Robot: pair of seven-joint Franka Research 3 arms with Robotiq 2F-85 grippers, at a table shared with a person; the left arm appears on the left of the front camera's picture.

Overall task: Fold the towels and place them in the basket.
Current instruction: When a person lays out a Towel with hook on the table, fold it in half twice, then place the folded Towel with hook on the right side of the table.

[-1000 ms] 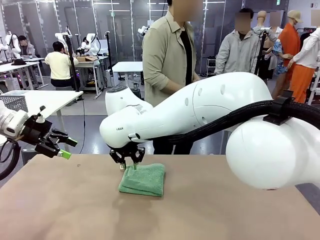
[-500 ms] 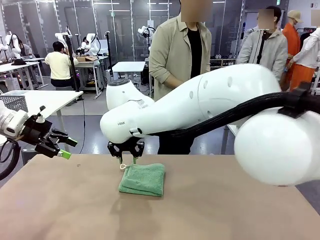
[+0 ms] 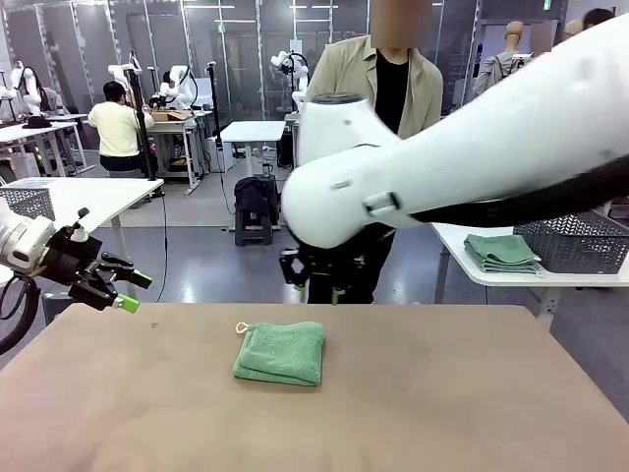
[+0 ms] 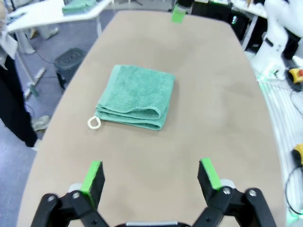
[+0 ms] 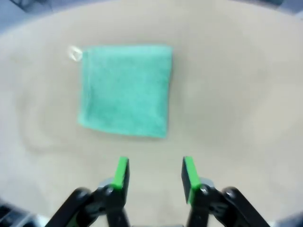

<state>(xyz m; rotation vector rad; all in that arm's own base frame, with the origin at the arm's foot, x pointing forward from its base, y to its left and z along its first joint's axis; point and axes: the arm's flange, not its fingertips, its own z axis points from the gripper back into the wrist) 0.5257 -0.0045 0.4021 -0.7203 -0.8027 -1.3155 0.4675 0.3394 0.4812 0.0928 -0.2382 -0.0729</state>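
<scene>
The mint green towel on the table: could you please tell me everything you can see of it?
The mint green towel looks like soft terry cloth, folded into a compact, nearly square stack of several layers; the rounded fold edges show in the left wrist view. A small white loop sticks out of its far left corner, lying on the tabletop. The towel lies flat on the tan table, about midway across and towards the person's side. Nothing but the tabletop touches it.
</scene>
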